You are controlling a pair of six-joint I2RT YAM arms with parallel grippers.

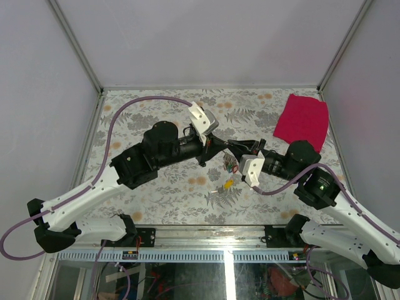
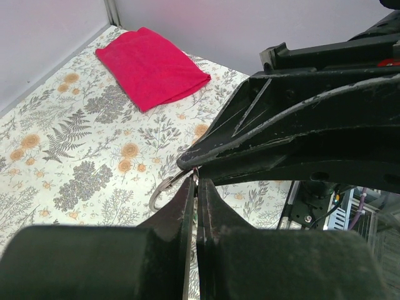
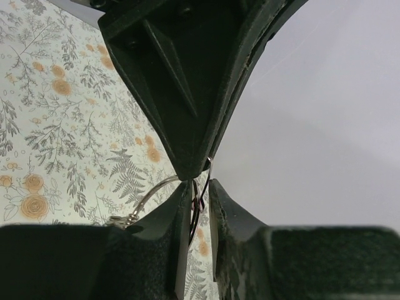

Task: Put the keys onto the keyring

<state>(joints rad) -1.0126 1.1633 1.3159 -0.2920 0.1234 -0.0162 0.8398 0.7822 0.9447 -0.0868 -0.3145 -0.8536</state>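
Both grippers meet tip to tip above the middle of the table. My left gripper (image 1: 226, 152) (image 2: 199, 181) is shut on the silver keyring (image 2: 159, 192) (image 3: 150, 192), which curves out to the left of its tips. My right gripper (image 1: 236, 164) (image 3: 200, 184) stands narrowly open. A thin wire loop (image 3: 195, 207) with a bit of red on it hangs in its gap, against the left finger. A small bunch of keys (image 1: 229, 164) dangles between the two grippers. One yellow-headed key (image 1: 229, 184) lies on the table just below them.
A folded red cloth (image 1: 303, 119) (image 2: 153, 65) lies at the back right of the floral table (image 1: 169, 200). White walls close the sides and back. A small metal clasp (image 3: 122, 219) hangs on the silver ring by my right gripper's left finger.
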